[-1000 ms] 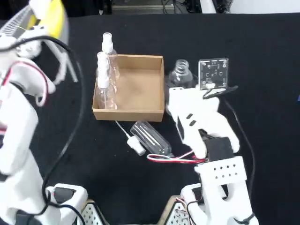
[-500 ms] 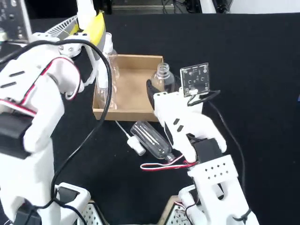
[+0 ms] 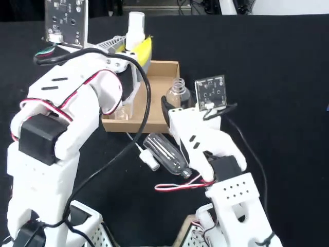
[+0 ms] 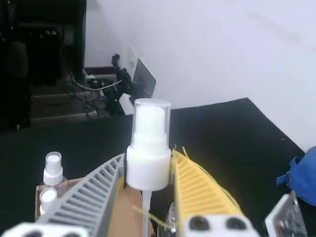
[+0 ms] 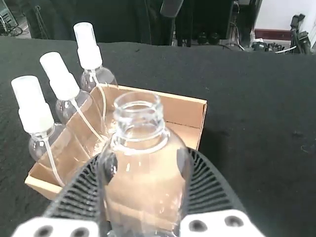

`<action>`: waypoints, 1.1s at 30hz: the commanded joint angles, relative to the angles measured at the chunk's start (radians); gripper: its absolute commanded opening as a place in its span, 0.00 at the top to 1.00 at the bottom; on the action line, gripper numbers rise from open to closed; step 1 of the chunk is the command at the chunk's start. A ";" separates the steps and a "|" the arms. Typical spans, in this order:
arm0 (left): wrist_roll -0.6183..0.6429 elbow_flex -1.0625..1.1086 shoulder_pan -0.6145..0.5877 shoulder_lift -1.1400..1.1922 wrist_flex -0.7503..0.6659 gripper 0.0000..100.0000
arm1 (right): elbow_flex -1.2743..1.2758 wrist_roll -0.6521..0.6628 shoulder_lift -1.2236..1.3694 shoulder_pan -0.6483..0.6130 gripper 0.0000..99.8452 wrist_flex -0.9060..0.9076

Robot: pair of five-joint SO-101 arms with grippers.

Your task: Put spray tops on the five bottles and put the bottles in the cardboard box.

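My left gripper [image 3: 134, 45] [image 4: 147, 170] is shut on a white spray top [image 3: 136, 23] [image 4: 148, 145], held high over the cardboard box [image 3: 160, 63] with its dip tube hanging down. My right gripper [image 3: 175, 105] [image 5: 143, 165] is shut on an open clear bottle [image 3: 178, 91] [image 5: 140, 148], upright at the box's right wall [image 5: 197, 111]. Three capped bottles [image 5: 61, 81] stand in a row along the box's left side. One more open bottle [image 3: 165, 152] lies on its side in front of the box.
The table is covered in black cloth [image 3: 267, 62]. A red and white cable [image 3: 177, 185] loops by the lying bottle. The left arm [image 3: 67, 118] hangs over the box's left half in the high view. A blue object [image 4: 303, 173] sits at the table's right side.
The left arm has swung in from the left and brought the spray top over the box. The right arm has carried the open bottle left, up to the box's right wall.
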 commanded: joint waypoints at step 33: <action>0.167 0.295 0.071 -0.011 -0.586 0.90 | 0.101 0.008 -0.209 -0.015 0.97 -0.015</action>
